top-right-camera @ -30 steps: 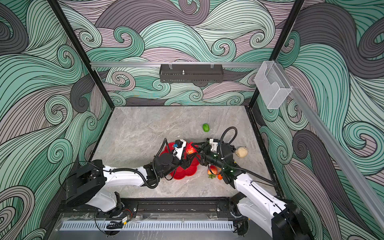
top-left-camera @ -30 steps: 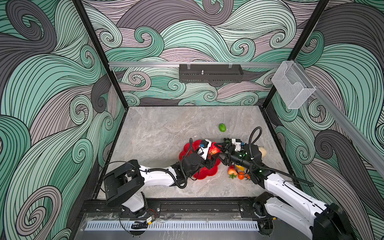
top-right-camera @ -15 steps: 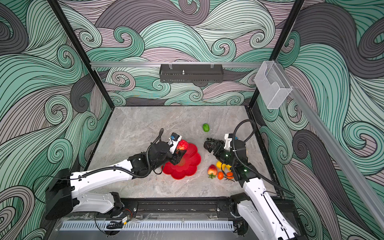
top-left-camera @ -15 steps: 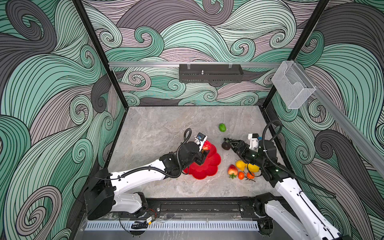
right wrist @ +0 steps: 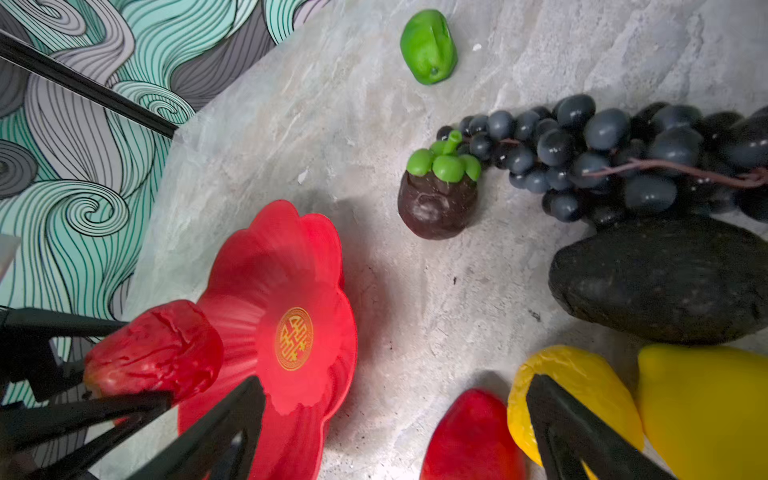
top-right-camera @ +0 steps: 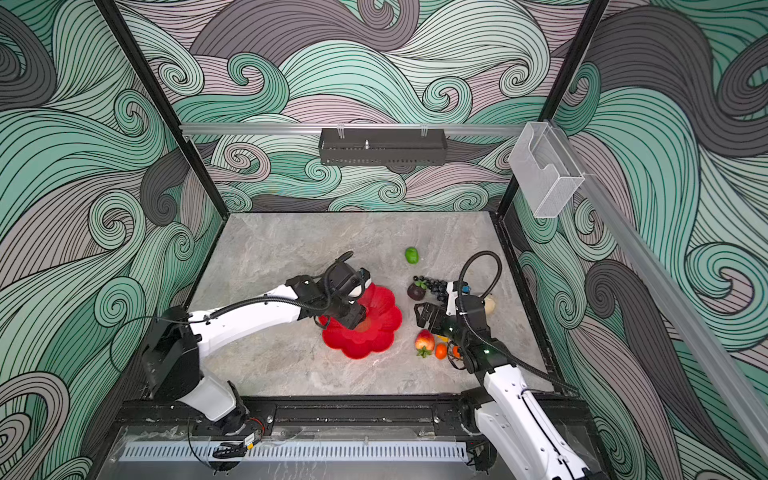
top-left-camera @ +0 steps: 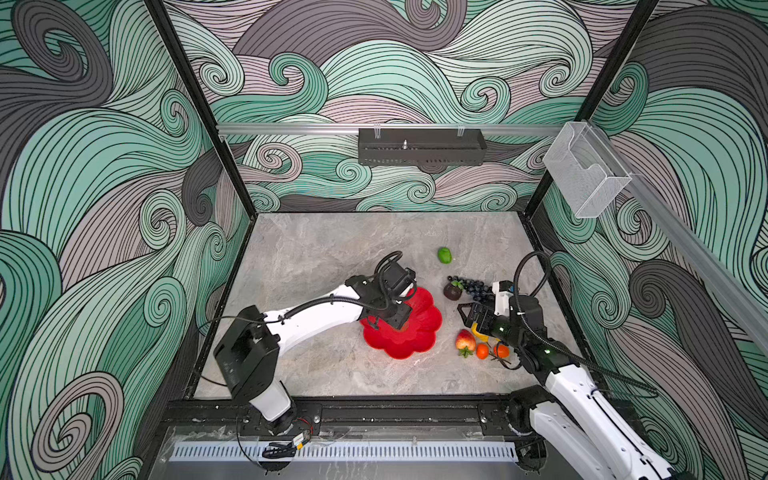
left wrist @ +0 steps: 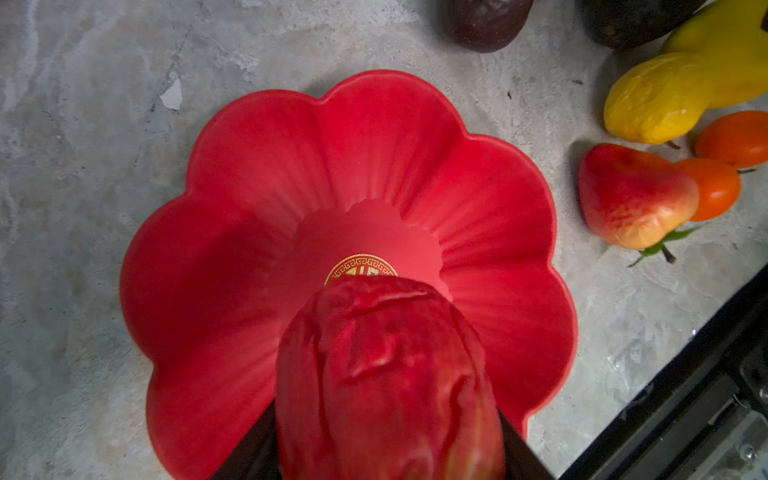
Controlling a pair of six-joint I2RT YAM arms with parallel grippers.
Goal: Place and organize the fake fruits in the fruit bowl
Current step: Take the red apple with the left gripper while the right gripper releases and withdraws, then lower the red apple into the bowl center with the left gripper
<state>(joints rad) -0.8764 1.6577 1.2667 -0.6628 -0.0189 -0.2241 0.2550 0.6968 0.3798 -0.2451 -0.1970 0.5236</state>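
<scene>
Left gripper (top-left-camera: pixel 400 321) clamped on wrinkled red fruit (left wrist: pixel 386 382) over the fruit bowl (top-left-camera: pixel 420 337). The fruit hides most of its fingers and half the gold emblem (left wrist: pixel 360 266). Right gripper (right wrist: pixel 395 381) spread wide, empty, beside lemon (right wrist: pixel 573 386). Avocado (right wrist: pixel 665 282) cut off at frame edge.

Swirling teal, grey and mauve wallpaper (top-left-camera: pixel 374 62) wraps the walls around me. I work on a grey marbled surface (top-left-camera: pixel 332 257) framed by black corner posts (top-left-camera: pixel 198 104). A silver rail (top-left-camera: pixel 291 129) carries a black perforated tray (top-left-camera: pixel 419 146); a white mesh holder (top-left-camera: pixel 582 170) hangs on the right wall.
</scene>
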